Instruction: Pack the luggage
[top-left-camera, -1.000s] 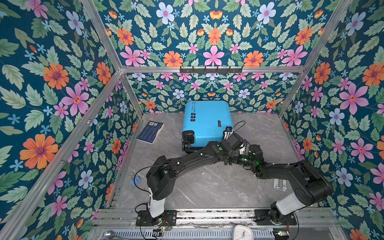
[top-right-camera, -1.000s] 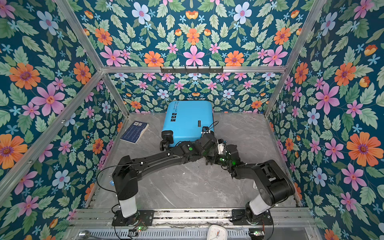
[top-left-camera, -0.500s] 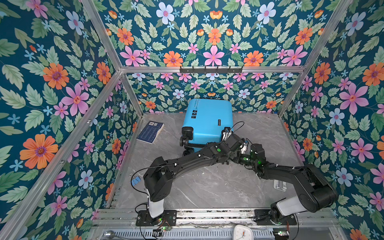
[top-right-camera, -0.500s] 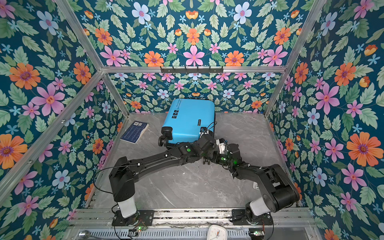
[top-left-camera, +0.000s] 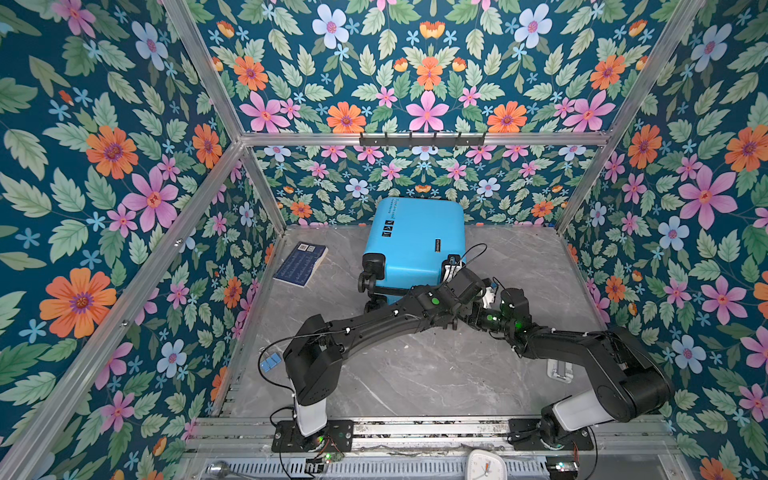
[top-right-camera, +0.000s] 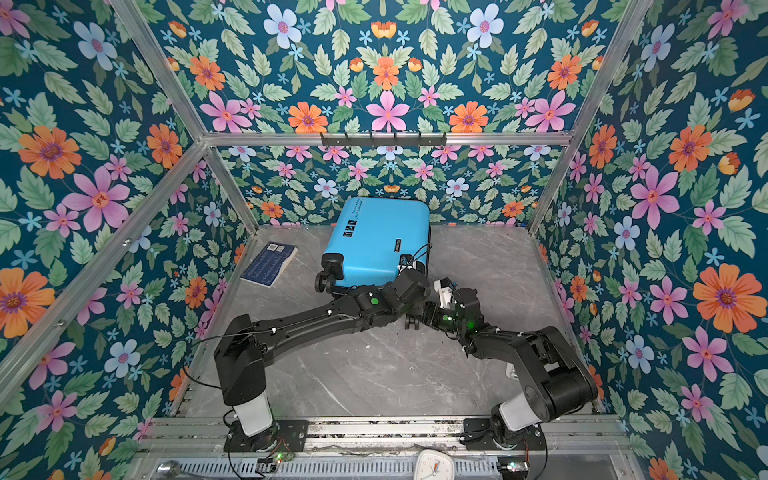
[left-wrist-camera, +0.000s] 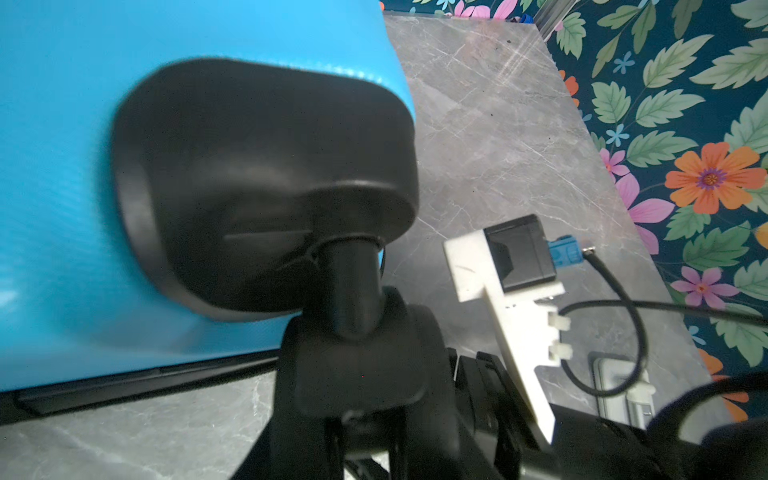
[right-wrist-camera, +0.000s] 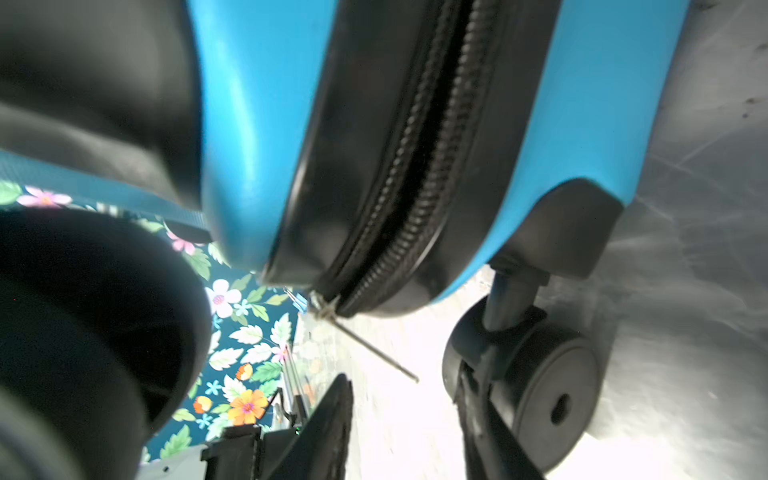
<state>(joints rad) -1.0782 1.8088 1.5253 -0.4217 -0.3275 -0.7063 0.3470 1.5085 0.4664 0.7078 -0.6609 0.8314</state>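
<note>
Black jointed arms (top-left-camera: 365, 328), white base segments (top-left-camera: 309, 415), green LEDs (top-left-camera: 434, 300), white wrist-camera bracket (left-wrist-camera: 473, 266).

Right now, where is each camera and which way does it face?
Both top views: high at the front, looking down on the suitcase, left arm and right arm.
Left wrist: on the left arm, close on a suitcase wheel mount; the right arm's camera shows.
Right wrist: facing the zipper and a caster; its end effector shows.
Shared: the suitcase.

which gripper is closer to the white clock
Right. The right gripper is behind the clock, low at the suitcase's lower wheel; the left gripper is farther back, at its upper wheel.
</note>
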